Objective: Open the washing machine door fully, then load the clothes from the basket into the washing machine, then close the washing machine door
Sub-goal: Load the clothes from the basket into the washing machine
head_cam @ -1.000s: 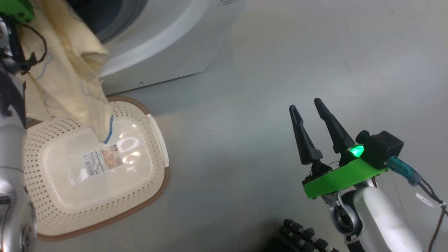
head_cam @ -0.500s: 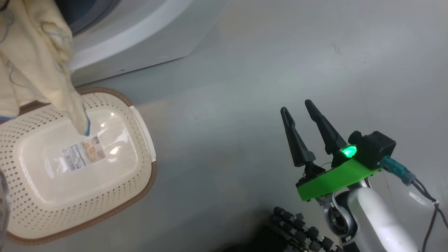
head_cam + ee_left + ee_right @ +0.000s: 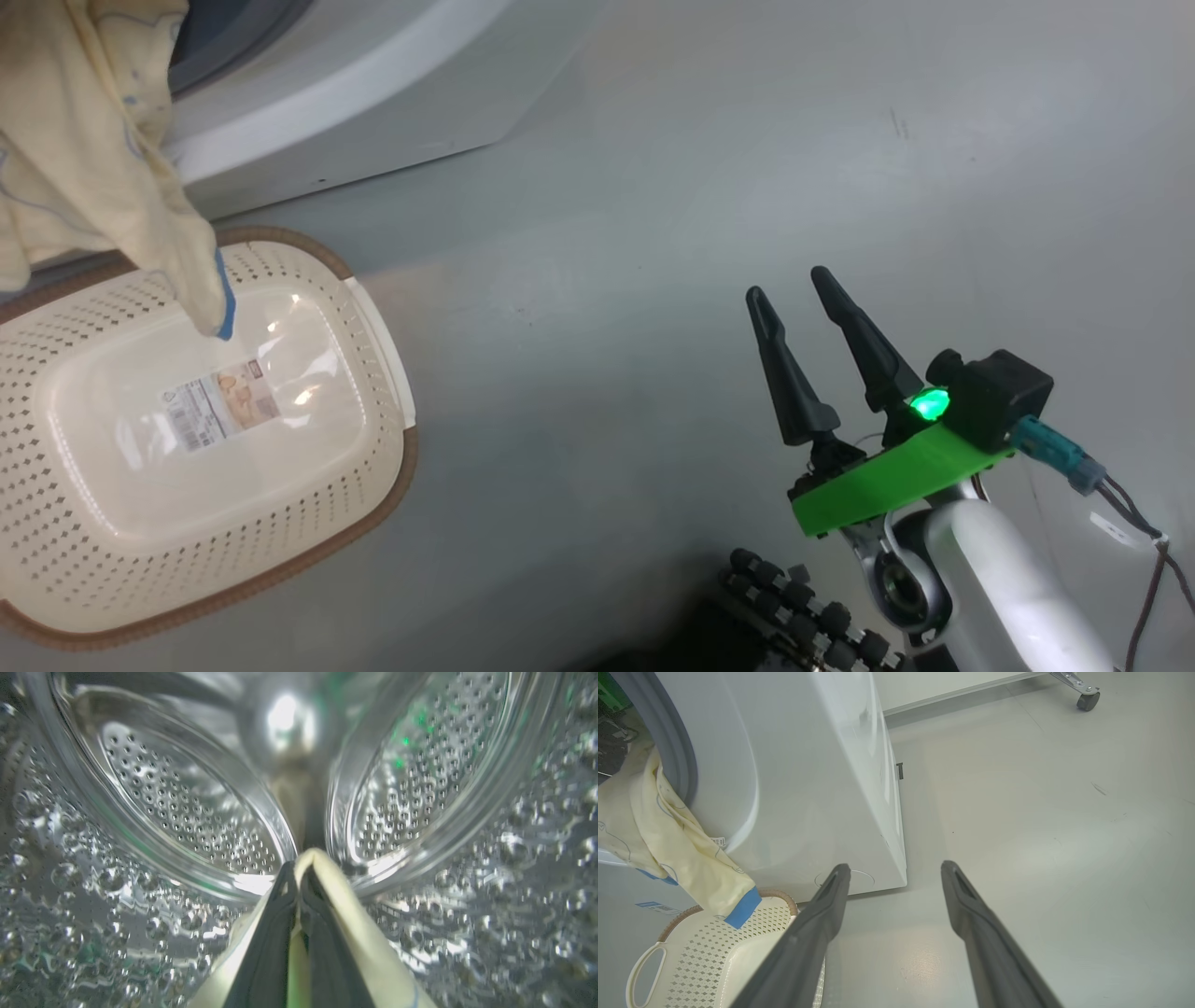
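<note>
Left pincer (image 3: 298, 870) clamped on the clothes (image 3: 359, 947) inside the drum (image 3: 187, 812); clothes hang out over the basket (image 3: 308, 551); right pincer (image 3: 788, 284) gapes wide, empty, above the floor (image 3: 607, 280).

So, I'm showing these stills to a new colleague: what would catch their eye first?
The cream-yellow clothes draped out of the washing machine mouth, their blue-edged end dangling over the basket on the floor. Then the shiny perforated drum, where the left gripper is shut on that fabric. At the head view's lower right, the right gripper stands open.
</note>
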### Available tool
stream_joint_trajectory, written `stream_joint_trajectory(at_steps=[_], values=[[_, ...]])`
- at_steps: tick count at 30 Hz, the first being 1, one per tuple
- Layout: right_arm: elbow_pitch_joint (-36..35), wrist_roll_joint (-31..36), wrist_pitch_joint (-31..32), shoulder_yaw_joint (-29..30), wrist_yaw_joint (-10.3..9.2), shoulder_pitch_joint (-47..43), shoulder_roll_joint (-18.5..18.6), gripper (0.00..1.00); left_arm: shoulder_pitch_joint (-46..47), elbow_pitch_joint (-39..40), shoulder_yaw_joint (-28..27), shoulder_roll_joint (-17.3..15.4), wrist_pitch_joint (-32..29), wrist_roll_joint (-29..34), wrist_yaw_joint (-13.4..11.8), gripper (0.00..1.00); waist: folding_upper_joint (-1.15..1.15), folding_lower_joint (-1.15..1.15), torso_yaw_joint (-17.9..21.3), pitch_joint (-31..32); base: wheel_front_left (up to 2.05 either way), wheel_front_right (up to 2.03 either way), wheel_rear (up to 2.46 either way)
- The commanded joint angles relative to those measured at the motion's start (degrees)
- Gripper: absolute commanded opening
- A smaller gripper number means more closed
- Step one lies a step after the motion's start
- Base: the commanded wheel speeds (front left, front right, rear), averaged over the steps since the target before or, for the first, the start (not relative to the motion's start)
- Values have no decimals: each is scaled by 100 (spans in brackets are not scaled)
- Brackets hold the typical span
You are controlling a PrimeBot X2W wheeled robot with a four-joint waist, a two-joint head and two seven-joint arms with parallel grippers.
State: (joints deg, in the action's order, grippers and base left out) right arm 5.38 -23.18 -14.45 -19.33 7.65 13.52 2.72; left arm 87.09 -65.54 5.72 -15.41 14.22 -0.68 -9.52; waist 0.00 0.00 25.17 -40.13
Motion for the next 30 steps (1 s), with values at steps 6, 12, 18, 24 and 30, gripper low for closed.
stream_joint_trajectory(at_steps=[6, 12, 18, 24, 30], values=[[-82, 46, -55, -3, -16, -125, 76, 100, 201, -543, 272, -9, -798, 143, 7, 30, 0, 0, -145, 266, 0, 0, 0], [-87, 73, -55, 9, -16, -230, 100, 100, 114, -723, 292, 127, -1342, 77, -177, 100, 0, 0, -237, 524, 0, 0, 0], [-105, 92, -55, 119, -16, -235, 129, 100, -42, -771, 172, 327, -1544, -133, -302, 100, 0, 0, -376, 659, 0, 0, 0], [-153, 116, -55, 191, -16, -185, 130, 100, -244, -787, 123, 637, -1357, -294, -456, 100, 0, 0, -558, 783, 0, 0, 0], [-153, 153, -55, 256, -16, -93, 134, 100, -442, -805, 162, 887, -1343, -398, -392, 100, 0, 0, -713, 901, 0, 0, 0]])
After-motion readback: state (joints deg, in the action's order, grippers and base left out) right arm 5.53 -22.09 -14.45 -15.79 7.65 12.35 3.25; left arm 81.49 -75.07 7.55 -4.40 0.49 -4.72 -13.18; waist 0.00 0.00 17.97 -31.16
